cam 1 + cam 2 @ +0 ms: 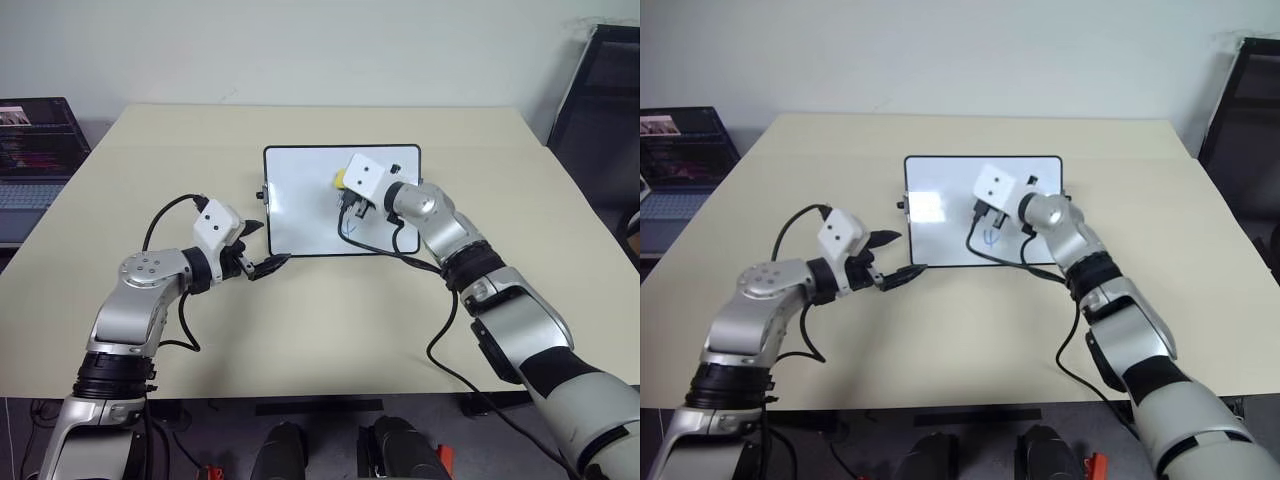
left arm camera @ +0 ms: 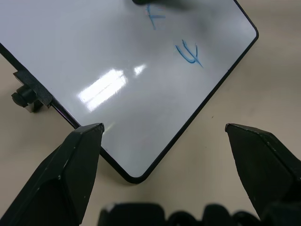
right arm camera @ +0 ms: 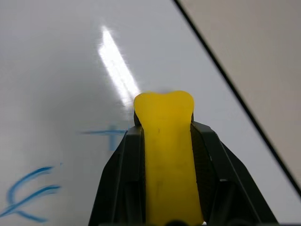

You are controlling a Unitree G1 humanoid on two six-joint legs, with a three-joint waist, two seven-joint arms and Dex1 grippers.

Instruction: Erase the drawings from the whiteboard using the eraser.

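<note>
Tan table (image 1: 330,330) | whiteboard (image 1: 300,200) | drawings (image 2: 190,52) partly hidden by eraser (image 3: 167,155)

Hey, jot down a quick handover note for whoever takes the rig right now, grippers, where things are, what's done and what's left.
Right gripper: shut on the eraser, held over the whiteboard near its middle, by the marks.
Left gripper: open, holding nothing, at the whiteboard's near left corner; I cannot tell whether a finger touches the frame.
Whiteboard: flat on the table, long side across.
Drawings: a blue "4"-like mark and a cross-like mark beside the eraser are on the board.
Done: eraser picked up and brought over the board.
Left: wipe off both visible marks, then check under the right gripper for any others.
</note>
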